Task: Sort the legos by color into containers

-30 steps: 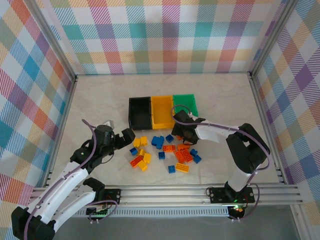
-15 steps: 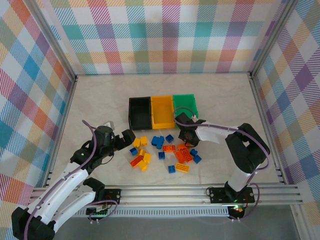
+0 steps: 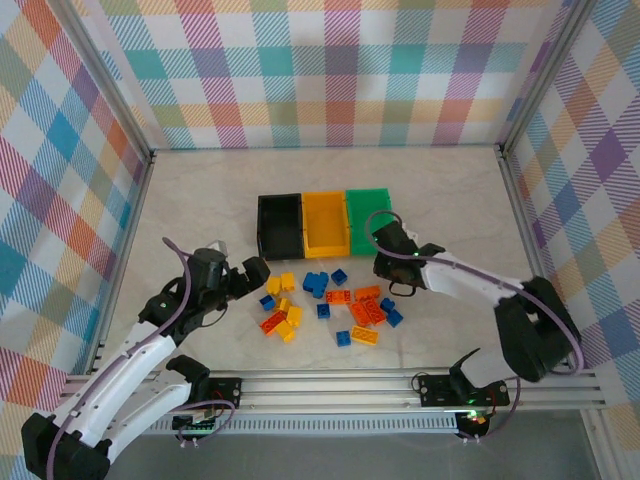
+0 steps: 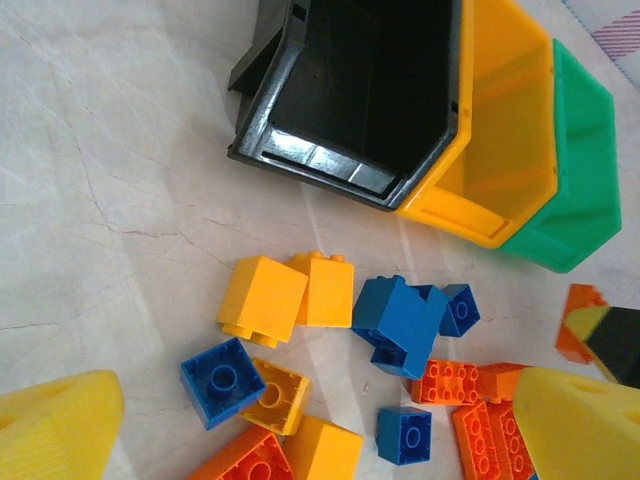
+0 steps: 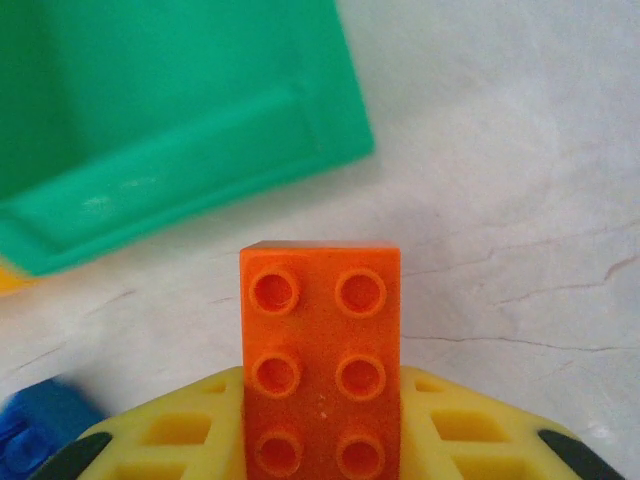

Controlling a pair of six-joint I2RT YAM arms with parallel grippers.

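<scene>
The legos (image 3: 325, 300) lie scattered in yellow, blue and orange on the table in front of the containers: a black bin (image 3: 264, 228), a yellow-orange bin (image 3: 323, 246) and a green bin (image 3: 352, 206), side by side. My right gripper (image 3: 387, 248) hovers by the green bin's near right corner. In the right wrist view it (image 5: 320, 410) is shut on an orange six-stud brick (image 5: 320, 340), with the green bin (image 5: 170, 110) just ahead. My left gripper (image 3: 256, 272) stands open at the pile's left edge, with yellow and blue bricks (image 4: 300, 300) below its fingers (image 4: 50, 430).
Metal frame rails (image 3: 340, 382) run along the near edge, and checkered walls close in the other three sides. Bare marble table (image 3: 200, 200) lies left of and behind the bins, and to the right of the pile (image 3: 460, 230).
My right gripper has closed on the orange brick, lifted it off the pile and moved right. The left arm has barely moved.
</scene>
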